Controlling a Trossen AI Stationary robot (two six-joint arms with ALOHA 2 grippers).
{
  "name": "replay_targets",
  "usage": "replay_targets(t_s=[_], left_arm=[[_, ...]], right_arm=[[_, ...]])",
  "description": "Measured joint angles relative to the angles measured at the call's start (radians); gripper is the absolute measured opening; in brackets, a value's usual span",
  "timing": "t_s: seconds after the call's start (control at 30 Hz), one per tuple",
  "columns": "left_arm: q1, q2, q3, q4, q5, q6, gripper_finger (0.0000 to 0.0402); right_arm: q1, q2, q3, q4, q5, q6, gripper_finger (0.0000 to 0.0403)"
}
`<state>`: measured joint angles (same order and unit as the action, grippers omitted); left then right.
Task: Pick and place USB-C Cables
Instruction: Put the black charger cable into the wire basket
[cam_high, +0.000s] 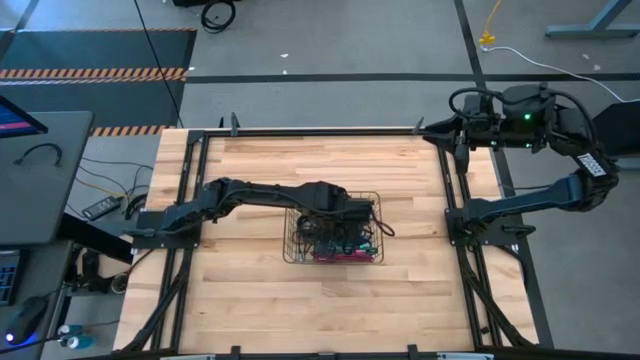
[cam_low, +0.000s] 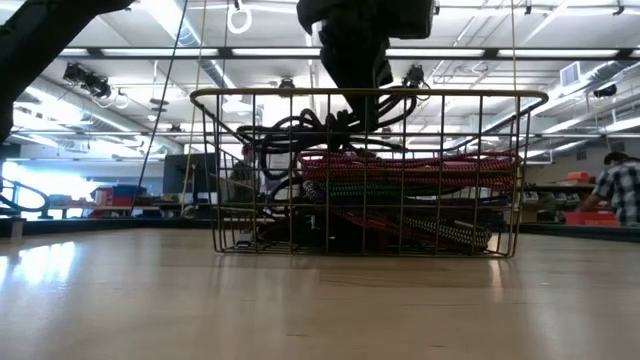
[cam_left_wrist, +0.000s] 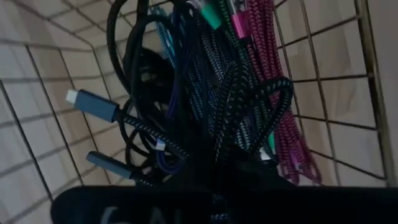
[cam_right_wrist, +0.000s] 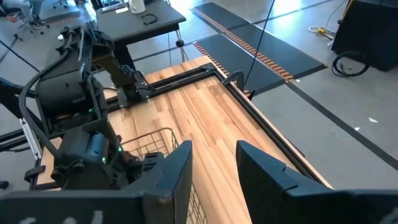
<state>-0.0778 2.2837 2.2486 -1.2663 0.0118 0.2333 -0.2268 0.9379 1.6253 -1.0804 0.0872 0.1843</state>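
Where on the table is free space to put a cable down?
Bare wood lies on every side of the wire basket, widest between it and the table's near edge. The basket itself is crowded with USB-C cables, and the left gripper is in it.

The USB-C cables (cam_high: 340, 240) lie heaped in a wire basket (cam_high: 292, 240) at the centre of the high view, on the tabletop (cam_high: 250, 300). In the low view the tangle fills the basket's middle: black loops (cam_low: 300, 130) rise at upper left, magenta braided cables (cam_low: 420, 162) lie across the top, and a teal one (cam_low: 400, 190) sits beneath.
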Motion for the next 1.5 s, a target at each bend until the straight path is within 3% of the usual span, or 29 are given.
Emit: replay_targets(t_s=[0.57,0.73,1.07,1.5], left_arm=[[0.099,0.0,0.0,0.073,0.012,0.122,0.0014],[0.11,0.009,-0.002,0.082,0.058,0.14,0.0014],[0.11,0.008,-0.149,0.168,0.071,0.138,0.0014],[0.14,0.009,-0.164,0.244,0.131,0.142,0.0014]], right_arm=[[0.0,0.049,0.0,-0.04,-0.001,0.032,0.013],[0.0,0.05,0.0,-0.04,-0.002,0.03,0.013],[0.0,0.05,0.0,-0.036,-0.002,0.03,0.013],[0.0,0.05,0.0,-0.035,-0.001,0.03,0.013]])
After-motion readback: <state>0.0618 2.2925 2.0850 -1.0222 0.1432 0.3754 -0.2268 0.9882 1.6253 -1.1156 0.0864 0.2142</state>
